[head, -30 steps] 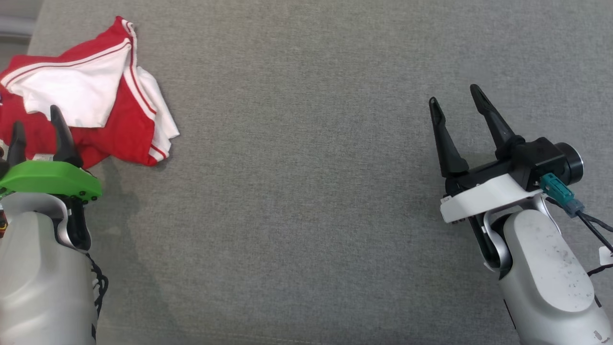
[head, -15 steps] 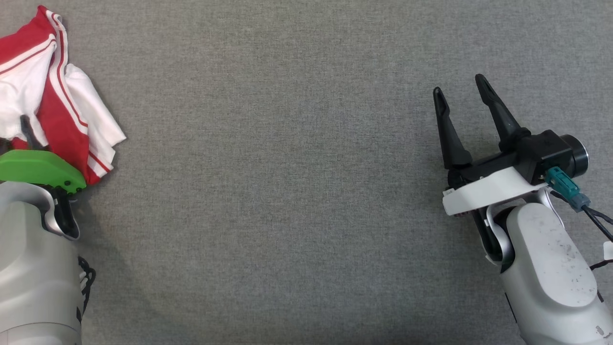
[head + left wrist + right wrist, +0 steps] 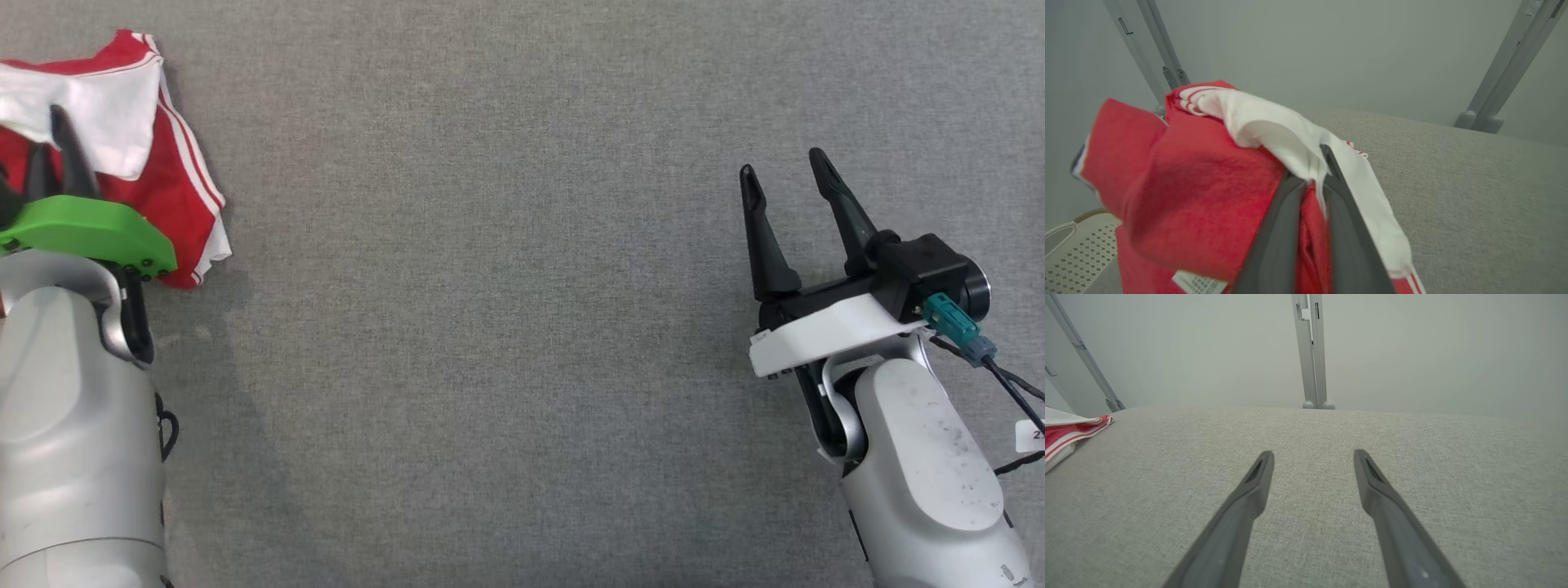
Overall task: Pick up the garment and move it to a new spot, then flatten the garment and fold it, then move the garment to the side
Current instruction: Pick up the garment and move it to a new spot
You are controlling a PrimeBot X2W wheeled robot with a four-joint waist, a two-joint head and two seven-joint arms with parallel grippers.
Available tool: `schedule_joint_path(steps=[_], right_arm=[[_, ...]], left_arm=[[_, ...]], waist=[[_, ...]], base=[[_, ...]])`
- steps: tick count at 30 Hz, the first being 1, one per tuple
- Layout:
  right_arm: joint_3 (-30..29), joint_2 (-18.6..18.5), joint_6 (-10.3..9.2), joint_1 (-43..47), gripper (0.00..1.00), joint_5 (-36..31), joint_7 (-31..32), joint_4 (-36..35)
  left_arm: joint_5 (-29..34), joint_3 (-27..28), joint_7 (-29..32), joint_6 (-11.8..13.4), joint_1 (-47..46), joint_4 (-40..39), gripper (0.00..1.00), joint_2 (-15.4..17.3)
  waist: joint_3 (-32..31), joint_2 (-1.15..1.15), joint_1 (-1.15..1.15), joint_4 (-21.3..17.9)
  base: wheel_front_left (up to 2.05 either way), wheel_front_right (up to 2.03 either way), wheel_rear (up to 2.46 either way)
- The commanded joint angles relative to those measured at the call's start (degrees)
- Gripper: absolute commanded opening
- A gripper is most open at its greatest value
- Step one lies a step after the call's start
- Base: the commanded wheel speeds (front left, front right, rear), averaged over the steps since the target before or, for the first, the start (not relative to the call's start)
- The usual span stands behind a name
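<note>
The garment [image 3: 175,192] is red with white panels and stripes, crumpled at the far left of the grey surface. My left gripper [image 3: 46,131] is shut on it. In the left wrist view its two fingers [image 3: 1282,228] pinch a fold of red and white cloth, and the garment [image 3: 1200,183] bunches up around them, a white label showing at the bottom. My right gripper [image 3: 781,162] hovers open over bare surface at the right, far from the garment. In the right wrist view that gripper [image 3: 1313,452] holds nothing, and the garment's edge [image 3: 1069,428] shows at the far left.
A grey fabric-covered surface [image 3: 506,327] spans the whole work area. Grey metal frame posts [image 3: 1310,351] stand at its far edge, with another post [image 3: 1506,69] behind the garment. A white perforated basket [image 3: 1069,249] sits beyond the surface's left edge.
My left gripper has closed on the garment, which is now gathered around its fingers. The head view has shifted. The right gripper stays open in about the same place.
</note>
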Motion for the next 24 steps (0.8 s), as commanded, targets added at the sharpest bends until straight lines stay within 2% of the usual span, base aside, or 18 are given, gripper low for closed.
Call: schedule_joint_path(steps=[1,12,16,21,24], right_arm=[[-0.2,0.4,-0.06,1.0,1.0,0.4,0.0,0.5],[-1.2,2.5,-0.06,3.5,1.0,1.4,0.0,1.5],[-1.1,2.8,-0.06,4.5,1.0,1.8,0.0,1.9],[-0.6,2.9,-0.06,5.5,1.0,2.8,0.0,2.5],[-0.6,2.9,-0.06,5.9,1.0,3.8,0.0,2.6]], left_arm=[[0.8,-1.0,0.0,-0.7,1.0,-1.1,0.0,-0.9],[2.2,-11.3,0.0,-3.3,4.2,-6.0,0.0,-5.8],[0.7,-17.7,0.0,-3.7,6.1,-6.1,0.0,-6.5],[-7.8,-29.0,0.0,-3.5,8.6,-8.0,0.0,-6.5],[-12.9,-35.6,0.0,-1.6,9.9,-9.0,0.0,-6.4]], waist=[[-2.0,0.0,0.0,-1.1],[-7.0,0.0,0.0,-7.2],[-8.3,0.0,0.0,-10.3],[-9.5,0.0,0.0,-13.7],[-9.8,0.0,0.0,-15.3]], base=[[0.0,0.0,0.0],[0.0,0.0,0.0],[0.0,0.0,0.0],[0.0,0.0,0.0],[0.0,0.0,0.0]])
